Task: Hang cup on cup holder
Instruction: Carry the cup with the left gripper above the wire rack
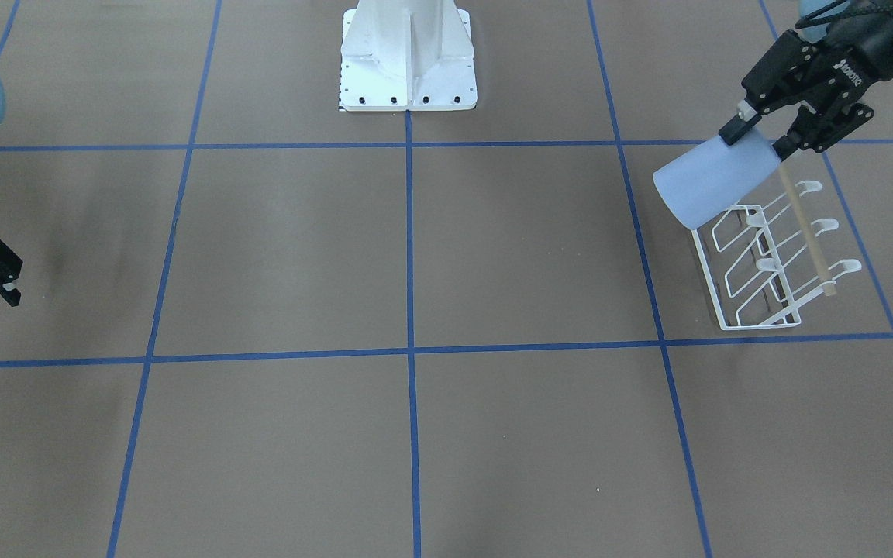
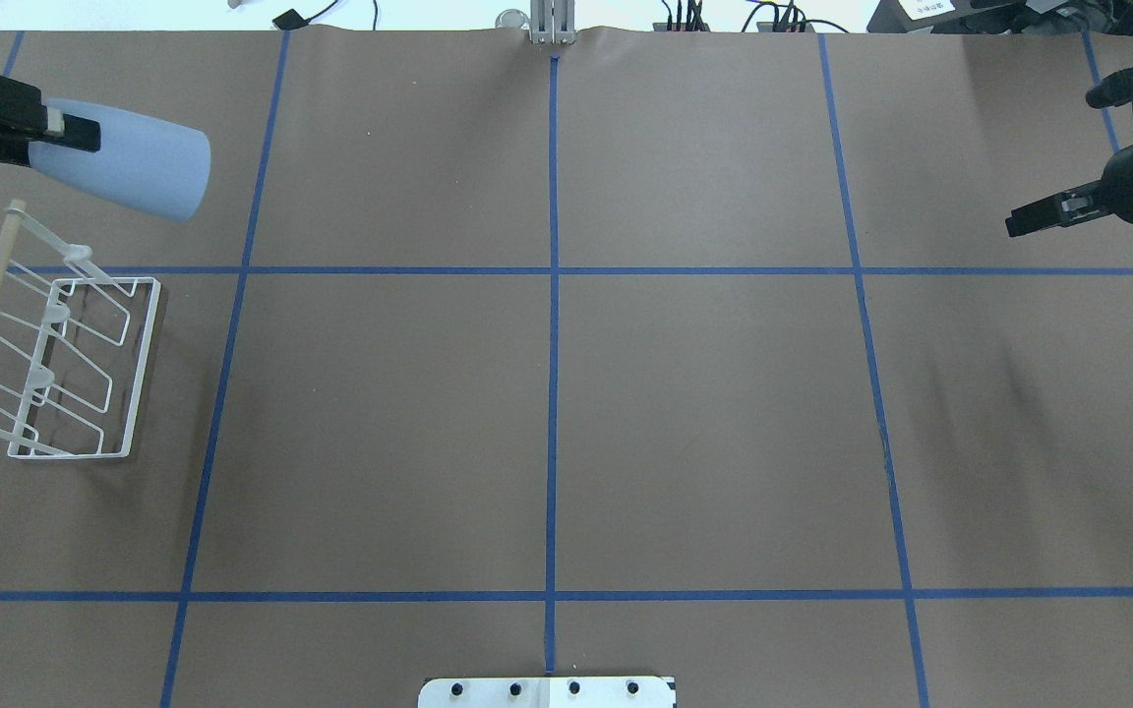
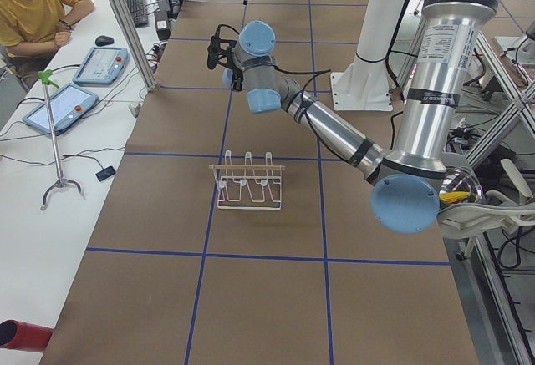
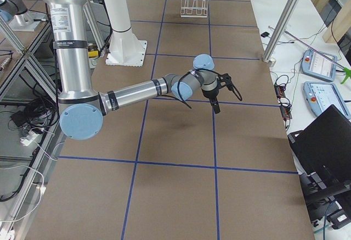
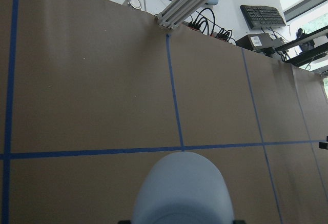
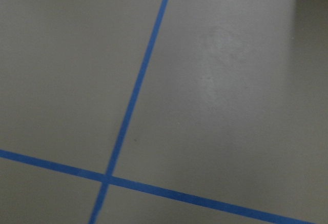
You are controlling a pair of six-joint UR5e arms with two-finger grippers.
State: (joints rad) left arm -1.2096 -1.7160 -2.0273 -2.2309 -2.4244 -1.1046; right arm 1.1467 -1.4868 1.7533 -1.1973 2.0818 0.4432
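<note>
The light blue cup (image 1: pixel 714 182) hangs tilted in the air, mouth down, held at its base by my left gripper (image 1: pixel 759 138), which is shut on it. In the overhead view the cup (image 2: pixel 129 169) hangs just beyond the far end of the white wire cup holder (image 2: pixel 55 364), its rim pointing toward the table's middle. The cup holder (image 1: pixel 772 263) stands on the table with its prongs and wooden rod (image 1: pixel 803 232) tilted up. The cup fills the bottom of the left wrist view (image 5: pixel 179 190). My right gripper (image 2: pixel 1019 218) hovers far away at the other side, open and empty.
The white robot pedestal (image 1: pixel 408 62) stands at the middle of the table's robot side. Blue tape lines cross the brown table (image 2: pixel 547 393). An operator (image 3: pixel 33 10) sits at a side desk with tablets beyond the left end.
</note>
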